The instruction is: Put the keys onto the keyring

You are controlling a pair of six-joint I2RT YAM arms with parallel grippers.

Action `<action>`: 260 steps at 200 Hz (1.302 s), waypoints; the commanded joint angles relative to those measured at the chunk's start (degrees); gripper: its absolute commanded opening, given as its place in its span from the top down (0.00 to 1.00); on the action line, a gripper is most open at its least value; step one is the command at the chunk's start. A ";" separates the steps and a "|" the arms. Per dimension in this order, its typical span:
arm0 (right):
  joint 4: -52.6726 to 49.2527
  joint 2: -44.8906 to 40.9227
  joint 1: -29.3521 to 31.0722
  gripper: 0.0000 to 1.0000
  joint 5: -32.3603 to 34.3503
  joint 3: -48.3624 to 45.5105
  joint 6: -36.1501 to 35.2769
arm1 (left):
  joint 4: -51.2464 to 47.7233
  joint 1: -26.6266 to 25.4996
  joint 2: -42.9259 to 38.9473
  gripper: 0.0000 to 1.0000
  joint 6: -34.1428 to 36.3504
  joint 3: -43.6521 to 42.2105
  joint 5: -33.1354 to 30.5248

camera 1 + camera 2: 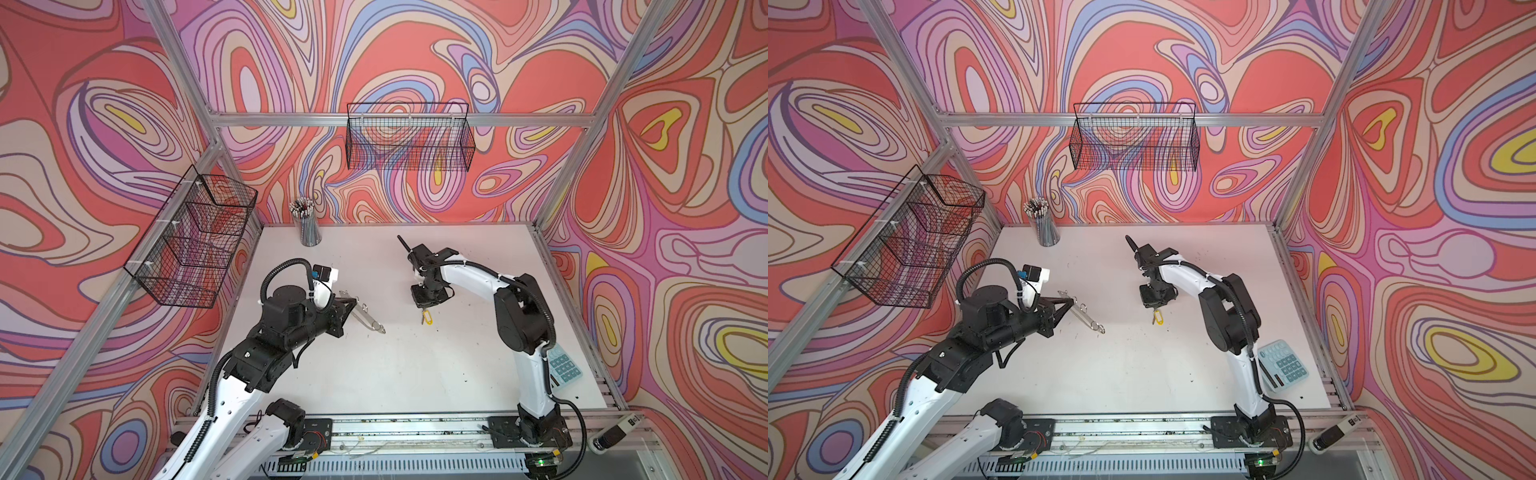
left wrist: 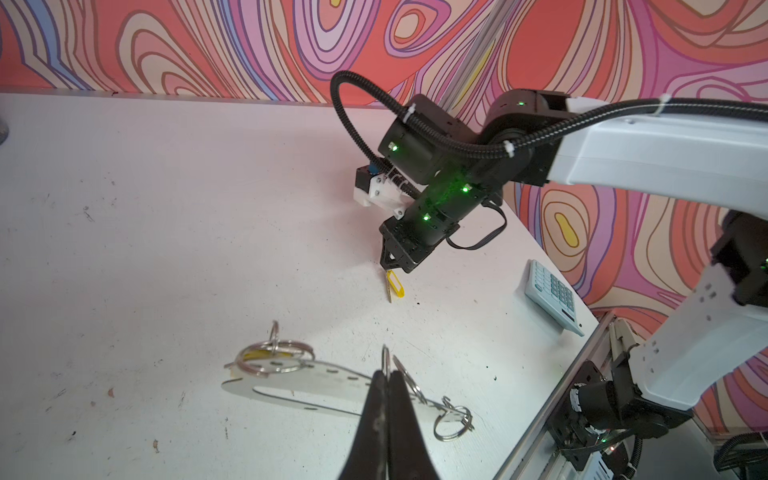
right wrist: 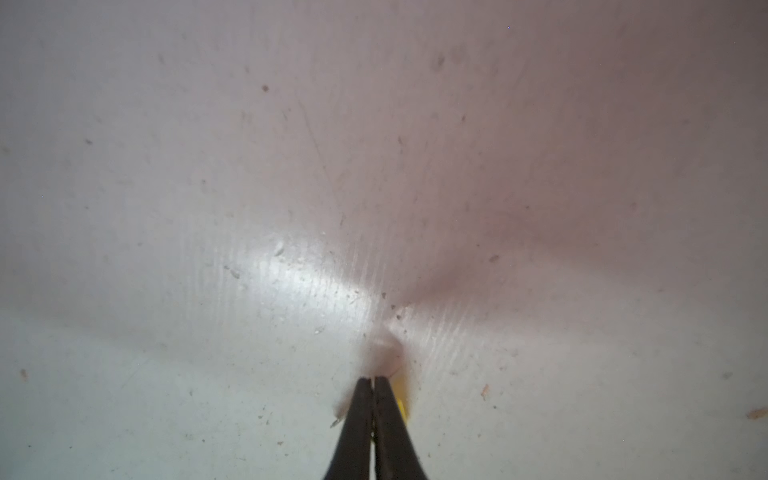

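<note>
Left gripper: jaws clamped on a wire ring of the keyring, its plate held well above the white surface, left of centre. Right gripper: jaws together on the yellow-tagged key, which hangs below them, well apart from the keyring.

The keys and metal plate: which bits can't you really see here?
Right wrist view: the shut right hand hides the tagged key except a yellow sliver.
Left wrist view: fingers of the left hand cover where they pinch the keyring; ring or plate, unclear.
Same view: rings cover the second yellow tag; no key visible there.
Both top views: tagged key too small for detail.
</note>
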 commanded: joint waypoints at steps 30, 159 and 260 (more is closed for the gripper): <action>25.03 -9.95 0.22 1.00 4.42 -16.20 5.51 | 0.73 0.41 -0.21 1.00 0.43 -0.50 -0.71; 53.18 -6.22 3.52 1.00 13.72 -28.75 9.38 | 0.71 0.62 1.11 1.00 0.68 -0.70 -2.07; 81.56 -0.59 11.17 1.00 30.73 -39.07 7.96 | 0.97 2.12 1.20 1.00 0.57 -0.86 -1.78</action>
